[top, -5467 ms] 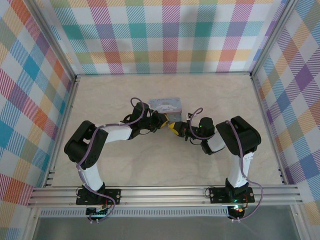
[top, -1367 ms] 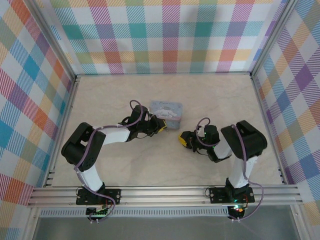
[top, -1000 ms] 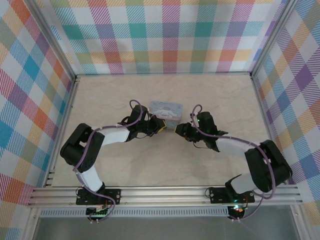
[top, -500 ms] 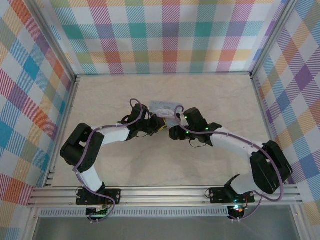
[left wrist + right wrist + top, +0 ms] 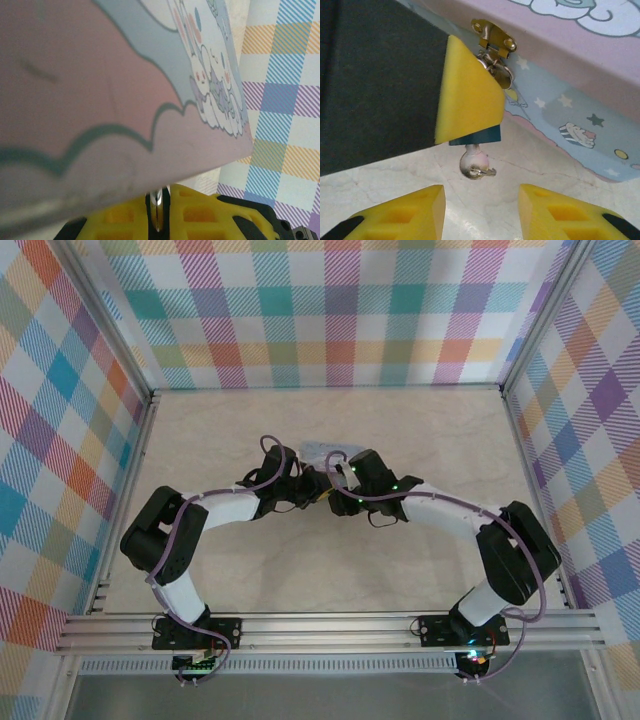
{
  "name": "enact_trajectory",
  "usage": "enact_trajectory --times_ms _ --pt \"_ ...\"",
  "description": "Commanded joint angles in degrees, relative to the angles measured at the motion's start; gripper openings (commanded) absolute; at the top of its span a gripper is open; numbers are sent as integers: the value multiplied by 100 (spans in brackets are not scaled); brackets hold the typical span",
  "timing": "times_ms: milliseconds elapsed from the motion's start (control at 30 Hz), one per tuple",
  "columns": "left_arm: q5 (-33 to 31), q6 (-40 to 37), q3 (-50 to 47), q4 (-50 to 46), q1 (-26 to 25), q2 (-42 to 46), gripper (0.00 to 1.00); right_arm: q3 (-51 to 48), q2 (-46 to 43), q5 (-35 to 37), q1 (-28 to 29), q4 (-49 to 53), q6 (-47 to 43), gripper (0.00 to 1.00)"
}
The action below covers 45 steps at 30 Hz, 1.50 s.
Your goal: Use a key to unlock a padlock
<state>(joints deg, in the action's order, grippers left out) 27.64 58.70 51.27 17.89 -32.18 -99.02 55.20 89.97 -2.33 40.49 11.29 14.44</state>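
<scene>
The padlock [image 5: 476, 136] hangs at 6 o'clock of the tin's [image 5: 580, 75] hasp [image 5: 492, 32], clamped in the closed left claw [image 5: 157, 207]. A key [image 5: 474, 164] juts from its 6 o'clock end, seemingly already inserted. The right claw [image 5: 481, 197], open and empty, sits just at the key's 6 o'clock. Gripping and turning the key look left to do.

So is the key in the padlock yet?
In, it seems: the key hangs out of the bottom of the padlock, which the left end effector grips.
</scene>
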Motion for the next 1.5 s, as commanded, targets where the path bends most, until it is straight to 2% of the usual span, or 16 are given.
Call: enact_trajectory --times_ms 0,700,1000,1167,1233,1300,1467 --pt "181 43 163 92 -25 188 6 210 114 187 37 10 -254 44" --pt "230 89 186 168 -17 147 6 553 406 233 108 76 -607 44" --pt "244 89 176 184 -16 149 6 663 499 302 135 114 -670 39" --pt "235 98 161 206 -16 129 6 720 556 259 170 186 -740 27" --pt "234 107 148 224 -16 132 6 697 565 216 177 192 -762 9" --pt "231 98 140 222 -16 137 6 661 573 178 179 182 -767 0" --pt "188 67 102 199 -7 147 9 559 574 136 180 112 -741 0"
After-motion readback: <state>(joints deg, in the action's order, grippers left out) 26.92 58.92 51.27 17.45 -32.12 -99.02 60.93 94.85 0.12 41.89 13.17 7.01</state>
